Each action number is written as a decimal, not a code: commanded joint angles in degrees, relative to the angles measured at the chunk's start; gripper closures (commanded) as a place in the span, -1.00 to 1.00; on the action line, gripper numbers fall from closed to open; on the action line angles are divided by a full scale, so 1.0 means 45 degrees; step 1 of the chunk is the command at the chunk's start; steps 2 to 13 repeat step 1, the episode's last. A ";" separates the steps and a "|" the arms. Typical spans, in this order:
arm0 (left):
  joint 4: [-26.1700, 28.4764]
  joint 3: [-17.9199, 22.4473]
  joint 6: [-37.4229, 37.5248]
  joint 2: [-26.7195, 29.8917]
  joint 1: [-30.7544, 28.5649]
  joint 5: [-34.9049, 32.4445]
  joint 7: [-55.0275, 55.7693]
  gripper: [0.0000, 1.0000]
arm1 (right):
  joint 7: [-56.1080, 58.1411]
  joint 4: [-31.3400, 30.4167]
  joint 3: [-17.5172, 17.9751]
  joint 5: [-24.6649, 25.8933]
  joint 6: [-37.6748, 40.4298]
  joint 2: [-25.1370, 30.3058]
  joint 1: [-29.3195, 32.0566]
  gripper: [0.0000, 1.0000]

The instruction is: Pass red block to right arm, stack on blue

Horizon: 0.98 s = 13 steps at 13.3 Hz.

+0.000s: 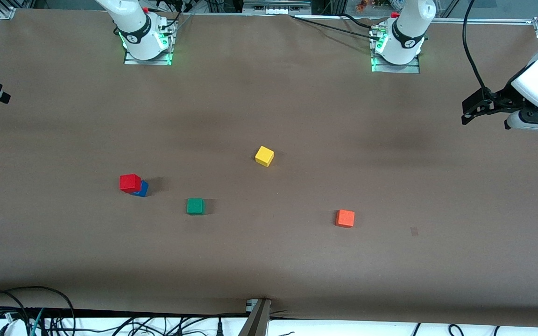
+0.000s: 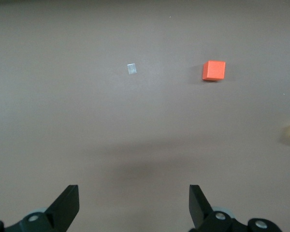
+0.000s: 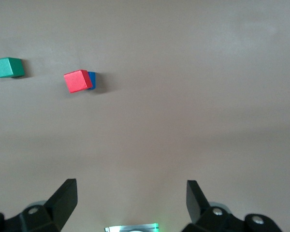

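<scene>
The red block [image 1: 130,182] sits on top of the blue block [image 1: 143,189], slightly offset, toward the right arm's end of the table. Both also show in the right wrist view, the red block [image 3: 78,80] over the blue block [image 3: 92,79]. My right gripper [image 3: 131,191] is open and empty, high over the table near its own base, apart from the stack. My left gripper [image 1: 473,112] is open and empty, raised over the left arm's end of the table; in the left wrist view [image 2: 134,193] its jaws stand wide over bare table.
A green cube [image 1: 195,206] lies beside the stack, nearer the front camera. A yellow cube [image 1: 264,156] lies mid-table. An orange cube [image 1: 345,218] and a small tape mark [image 1: 414,231] lie toward the left arm's end. Cables run along the front edge.
</scene>
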State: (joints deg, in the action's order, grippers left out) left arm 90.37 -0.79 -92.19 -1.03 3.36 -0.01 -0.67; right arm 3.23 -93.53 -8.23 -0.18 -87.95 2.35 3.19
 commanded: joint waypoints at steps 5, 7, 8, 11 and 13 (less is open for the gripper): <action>-0.0336 -0.0135 0.0330 -0.0044 -0.0044 0.0158 0.0480 -1.00 | 0.0141 -0.0075 0.0246 0.0060 -0.0144 0.0199 0.0327 -1.00; -0.0336 -0.0135 0.0330 -0.0044 -0.0044 0.0158 0.0480 -1.00 | 0.0141 -0.0075 0.0246 0.0060 -0.0144 0.0199 0.0327 -1.00; -0.0336 -0.0135 0.0330 -0.0044 -0.0044 0.0158 0.0480 -1.00 | 0.0141 -0.0075 0.0246 0.0060 -0.0144 0.0199 0.0327 -1.00; -0.0336 -0.0135 0.0330 -0.0044 -0.0044 0.0158 0.0480 -1.00 | 0.0141 -0.0075 0.0246 0.0060 -0.0144 0.0199 0.0327 -1.00; -0.0336 -0.0135 0.0330 -0.0044 -0.0044 0.0158 0.0480 -1.00 | 0.0141 -0.0075 0.0246 0.0060 -0.0144 0.0199 0.0327 -1.00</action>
